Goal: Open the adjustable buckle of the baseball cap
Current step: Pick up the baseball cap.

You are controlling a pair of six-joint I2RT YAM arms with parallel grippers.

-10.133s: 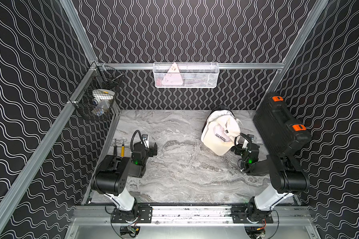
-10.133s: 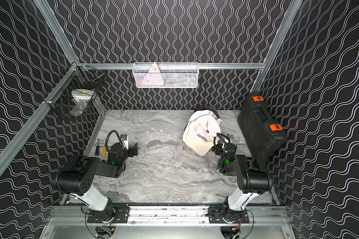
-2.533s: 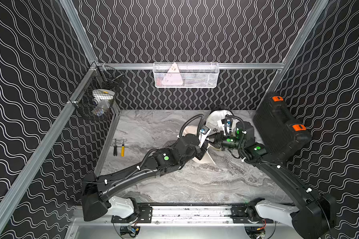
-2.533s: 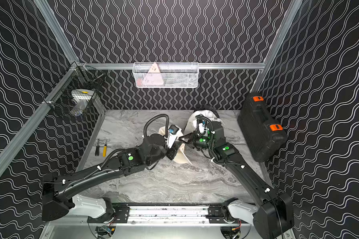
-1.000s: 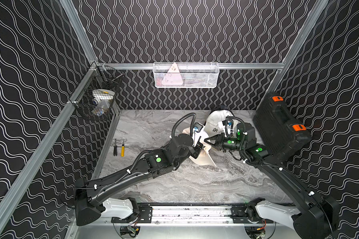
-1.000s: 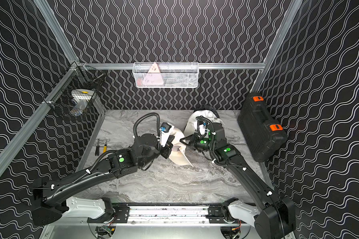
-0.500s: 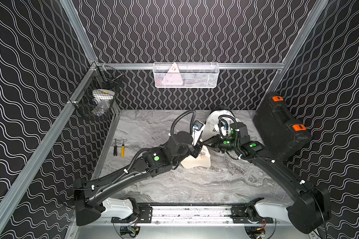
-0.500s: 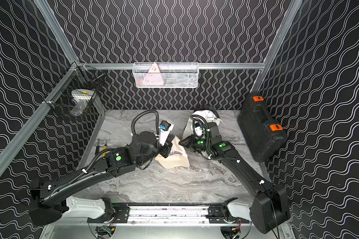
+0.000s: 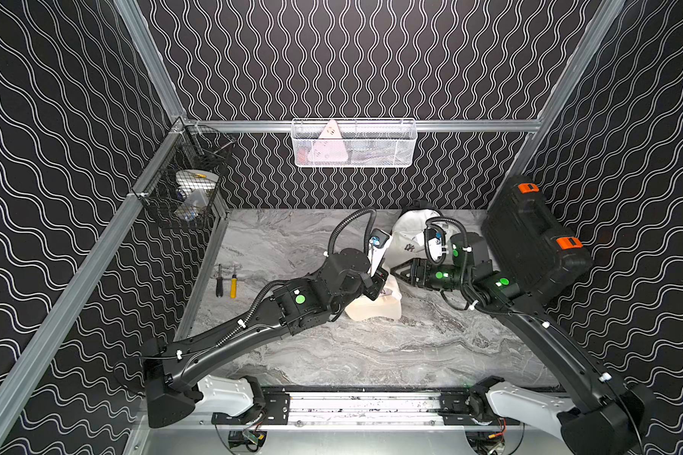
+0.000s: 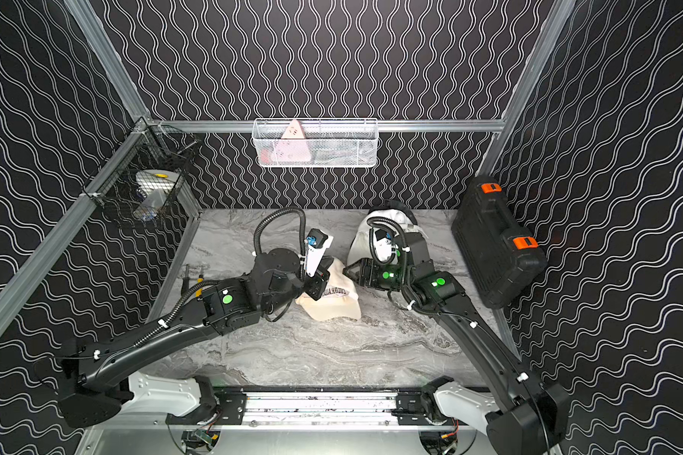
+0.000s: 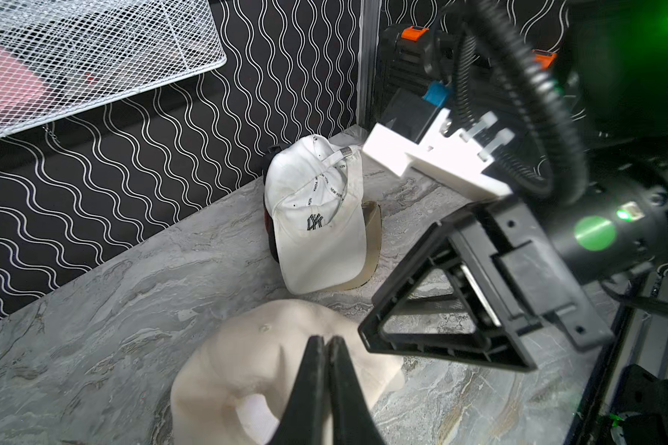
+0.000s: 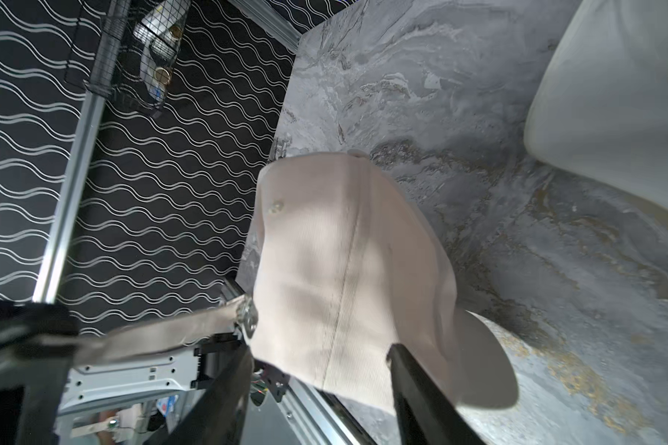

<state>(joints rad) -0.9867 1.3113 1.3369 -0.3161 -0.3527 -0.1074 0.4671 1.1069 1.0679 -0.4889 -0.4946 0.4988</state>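
Note:
The cream baseball cap (image 9: 376,306) (image 10: 334,301) hangs above the marble table, brim down, in both top views. My left gripper (image 9: 379,289) (image 11: 324,342) is over the cap's back, jaws pressed together. In the right wrist view the cap's strap (image 12: 159,341) runs taut from the metal buckle (image 12: 248,316) into that gripper's blurred dark shape. My right gripper (image 9: 396,272) (image 12: 319,370) is open just right of the cap, with its fingers (image 12: 413,389) on either side of the cap's rear fabric and not pinching it.
A white NY cap (image 9: 411,238) (image 11: 317,215) lies on other caps at the back. A black case (image 9: 529,236) leans on the right wall. Two screwdrivers (image 9: 226,280) lie at the left edge. Wire baskets (image 9: 353,143) hang on the walls.
My right gripper has opened and let go of the cap. The cap now hangs by its strap above the table, and only the left gripper still holds it.

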